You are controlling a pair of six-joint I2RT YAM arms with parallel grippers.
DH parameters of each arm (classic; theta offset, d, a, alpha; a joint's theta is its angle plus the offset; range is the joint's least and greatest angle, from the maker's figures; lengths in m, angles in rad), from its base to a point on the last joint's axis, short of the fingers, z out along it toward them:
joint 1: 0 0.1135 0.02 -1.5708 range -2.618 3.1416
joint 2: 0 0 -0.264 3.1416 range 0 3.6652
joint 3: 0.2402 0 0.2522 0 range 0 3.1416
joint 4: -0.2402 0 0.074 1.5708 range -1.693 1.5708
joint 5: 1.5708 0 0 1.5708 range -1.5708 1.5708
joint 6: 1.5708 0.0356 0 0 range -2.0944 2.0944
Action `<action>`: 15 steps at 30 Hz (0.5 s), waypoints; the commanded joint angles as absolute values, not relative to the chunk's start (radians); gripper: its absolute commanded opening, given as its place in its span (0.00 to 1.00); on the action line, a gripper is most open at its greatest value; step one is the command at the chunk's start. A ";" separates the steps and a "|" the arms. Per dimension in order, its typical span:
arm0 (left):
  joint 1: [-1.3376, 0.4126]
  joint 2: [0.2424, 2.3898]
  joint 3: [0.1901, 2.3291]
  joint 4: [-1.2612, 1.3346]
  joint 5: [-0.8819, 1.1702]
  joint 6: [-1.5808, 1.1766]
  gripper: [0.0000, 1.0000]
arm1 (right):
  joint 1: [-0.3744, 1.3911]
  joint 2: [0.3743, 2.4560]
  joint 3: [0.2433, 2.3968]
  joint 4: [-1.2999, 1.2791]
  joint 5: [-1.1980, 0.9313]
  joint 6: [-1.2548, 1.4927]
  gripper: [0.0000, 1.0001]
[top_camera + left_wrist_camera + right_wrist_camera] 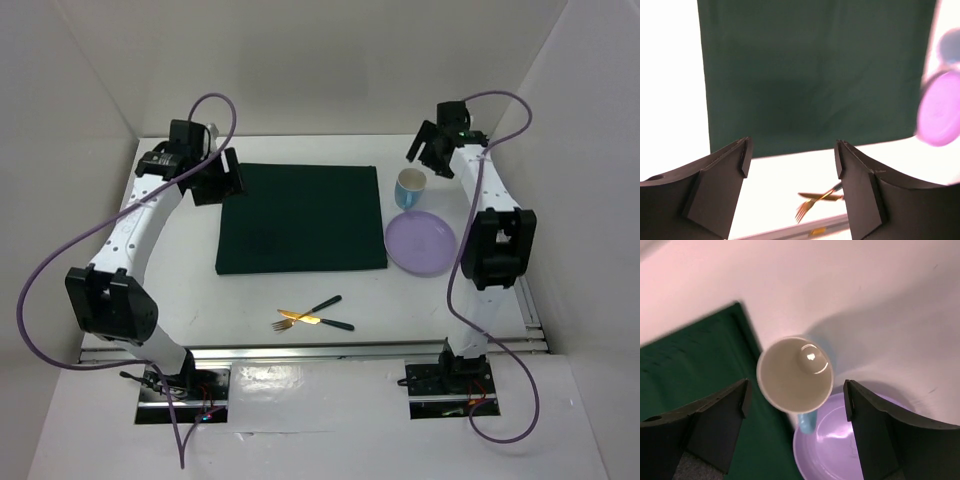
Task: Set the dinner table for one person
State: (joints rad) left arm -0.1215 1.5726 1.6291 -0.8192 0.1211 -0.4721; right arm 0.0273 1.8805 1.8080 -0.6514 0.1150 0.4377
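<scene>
1. Top view: The matte white rectangular dinner table (250,300) carries a dark green rectangular cloth mat (300,218) at its centre. A pale blue ceramic mug (411,187) and a round lilac plate (420,243) sit just beside the mat's right edge. Gold-tipped, black-handled cutlery (313,315) lies crossed near the front rail. The left gripper (222,178) hangs over the mat's far left corner, and the right gripper (432,150) hangs just beyond the mug.
2. Left wrist view: The left fingers stand apart with nothing between them. The plate and mug blur at the right edge, and one finger hides part of the cutlery.
3. Right wrist view: The right jaws are spread and empty, framing the mug from above. The step in hand is probably taking the mug. The descent should be centred, with the fingers clear of the handle that points toward the plate. Whether the handle touches the plate cannot be told.
</scene>
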 commanded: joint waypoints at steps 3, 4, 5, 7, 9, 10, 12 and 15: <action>-0.129 1.583 1.600 -0.821 0.124 -0.442 0.84 | 0.020 1.999 1.864 -0.736 0.066 0.422 0.86; -0.129 1.583 1.600 -0.833 0.124 -0.442 0.83 | 0.011 2.008 1.841 -0.707 0.066 0.422 0.86; -0.129 1.583 1.589 -0.833 0.124 -0.442 0.83 | 0.011 2.008 1.830 -0.695 0.066 0.422 0.84; -0.129 1.574 1.580 -0.833 0.115 -0.442 0.83 | 0.002 2.019 1.818 -0.684 0.066 0.433 0.83; -0.129 1.574 1.580 -0.833 0.115 -0.442 0.83 | 0.002 2.029 1.809 -0.684 0.075 0.433 0.82; -0.129 1.574 1.580 -0.833 0.115 -0.442 0.83 | 0.002 2.042 1.809 -0.684 0.075 0.433 0.80; -0.129 1.574 1.580 -0.833 0.115 -0.433 0.83 | -0.008 2.042 1.799 -0.675 0.075 0.433 0.76; -0.129 1.583 1.571 -0.833 0.115 -0.433 0.83 | -0.008 2.052 1.780 -0.675 0.075 0.442 0.68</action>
State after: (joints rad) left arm -0.1265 1.6028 1.5791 -0.8436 0.1200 -0.4629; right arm -0.0002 2.0560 1.8030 -0.6949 0.0711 0.4370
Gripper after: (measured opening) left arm 0.829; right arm 0.688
